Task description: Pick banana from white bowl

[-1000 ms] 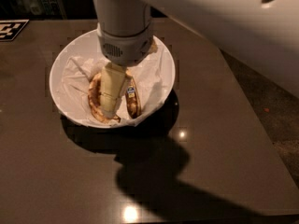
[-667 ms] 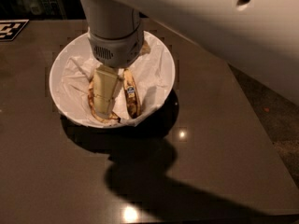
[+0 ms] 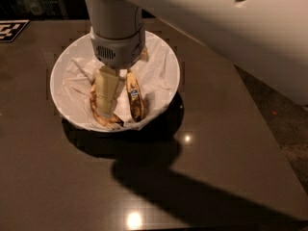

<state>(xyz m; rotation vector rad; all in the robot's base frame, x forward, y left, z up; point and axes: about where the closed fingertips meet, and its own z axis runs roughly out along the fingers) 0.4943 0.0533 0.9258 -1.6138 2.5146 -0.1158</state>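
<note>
nearest the camera lies the dark glossy surface [image 3: 144, 186], showing light spots and the arm's broad shadow. past that sits the white bowl [image 3: 57, 88], lined with crumpled paper [image 3: 159, 71]. two bananas lie in its near half, side by side, pointing roughly toward the camera. the banana [image 3: 135, 102] the task wants is the slimmer, straighter one on the right with the small blue sticker. it rests flat on the paper, its dark tip near the bowl's front rim. the shorter curved banana [image 3: 103, 120], heavily browned, lies just to its left. the hand [image 3: 108, 97] is coming down above the bowl, its pale lower part over the curved banana and just beside the stickered one. whether it is apart or together i cannot tell, and nothing shows it clamped on either fruit. above it the thick white arm [image 3: 216, 28] fills the far upper part of the view, and a checkered marker [image 3: 10, 30] sits at the far left corner of the surface. as i judge it, the reach into the bowl is still under way, and the grasp and the lift are left to do, and the hand looks set a little left of its target
</note>
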